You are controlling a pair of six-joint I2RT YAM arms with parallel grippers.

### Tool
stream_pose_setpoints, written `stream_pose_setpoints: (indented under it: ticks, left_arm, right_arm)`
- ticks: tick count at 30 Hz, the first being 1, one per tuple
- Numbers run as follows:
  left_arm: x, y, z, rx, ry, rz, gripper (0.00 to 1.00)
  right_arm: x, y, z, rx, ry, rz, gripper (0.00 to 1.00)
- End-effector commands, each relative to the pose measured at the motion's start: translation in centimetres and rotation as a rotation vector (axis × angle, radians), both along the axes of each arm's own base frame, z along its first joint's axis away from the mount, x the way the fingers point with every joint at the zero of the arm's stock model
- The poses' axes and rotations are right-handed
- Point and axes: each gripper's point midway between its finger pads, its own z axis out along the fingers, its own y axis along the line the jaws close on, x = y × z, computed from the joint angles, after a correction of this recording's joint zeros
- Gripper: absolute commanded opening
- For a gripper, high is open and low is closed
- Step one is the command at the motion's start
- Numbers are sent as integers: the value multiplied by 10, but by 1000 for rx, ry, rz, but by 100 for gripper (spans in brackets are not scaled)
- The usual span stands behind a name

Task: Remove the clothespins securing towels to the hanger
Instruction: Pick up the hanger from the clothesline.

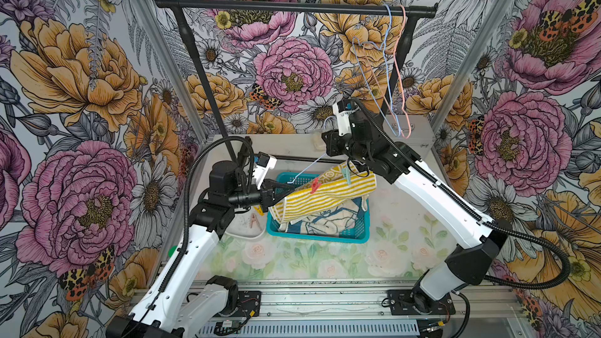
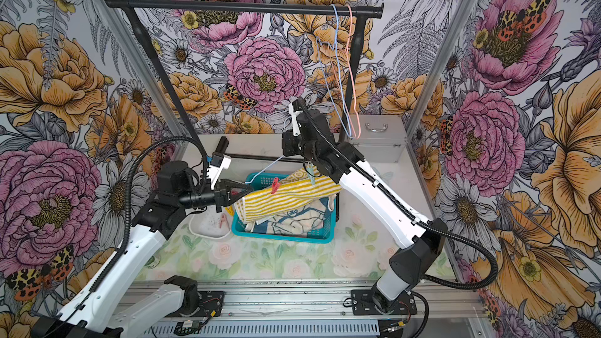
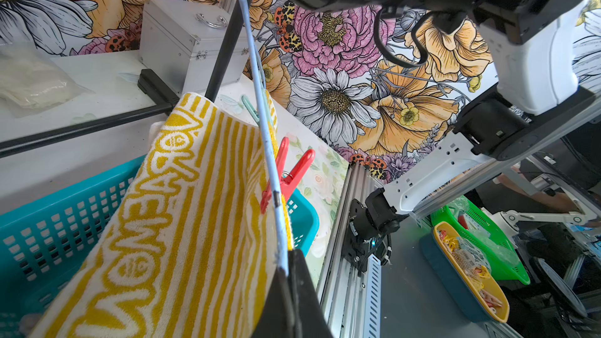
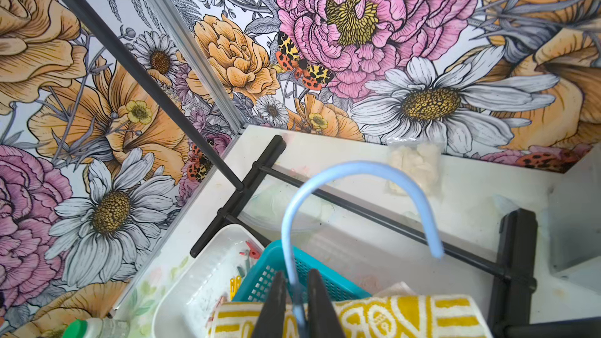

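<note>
The right claw (image 4: pixel 297 276) shows only in the right wrist view; in both top views its own wrist covers it. There its two black fingers (image 4: pixel 271 300) stand close on either side of the blue wire hanger (image 4: pixel 325 170), just below the hook, closed on the wire, though the contact itself is hard to make out. The left claw (image 1: pixel 282 191) is shut on the hanger's end corner. The left wrist view shows both dark fingers at its bottom edge, where the wire ends.

The two arms hold the hanger above the teal basket (image 1: pixel 354 234), which sits mid-worktop. Over its bar hangs the yellow-and-white striped towel (image 1: pixel 328 191). A red clothespin (image 1: pixel 314 186) pins the towel near the left claw, and a mint green clothespin (image 1: pixel 347 175) pins it nearer the right arm. In the left wrist view the green one is partly hidden behind the wire.

Only the top views show the cream towel with blue drawing (image 1: pixel 328 222), lying in the basket half under the striped one. A white tray (image 1: pixel 240 225) sits just beside the basket on the left. From above, a pink clothespin (image 1: pixel 254 221) and a yellow clothespin (image 1: pixel 258 211) are visible in it. The right wrist view shows more small clips there, too small to count.

A silver case (image 1: pixel 419 131) stands at the worktop's rear right corner
</note>
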Motion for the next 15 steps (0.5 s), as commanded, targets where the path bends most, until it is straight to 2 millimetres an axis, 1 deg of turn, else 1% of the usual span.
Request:
stream_pose_setpoints:
  ticks: [1,7,8,9,10,11,12,13,15]
  left_arm:
    - [1,2,0,24,-39,23,0]
    - [7,4,4,40,-54,50,0]
    - [7,4,3,44,-52,53,9]
    - [8,5,2,50,-51,61,20]
    - [9,5,2,54,-51,64,23]
    - [9,6,2,58,-52,70,29]
    - [10,7,3,59,-56,79,52]
    - [9,7,6,56,-63,77,66]
    - [7,7,13,47,-82,70,79]
  right_arm:
    - [-1,4,22,37,-53,25,8]
    - [-4,1,24,31,-73,28,0]
    - [-4,1,24,32,-74,29,0]
    - [-4,1,24,32,-76,29,0]
    - [-5,2,26,36,-79,31,0]
    - [-5,1,27,36,-82,31,0]
    - [-5,1,27,32,-85,30,0]
    - [-6,-1,28,31,-89,27,0]
    - [-7,-2,29,26,-95,27,0]
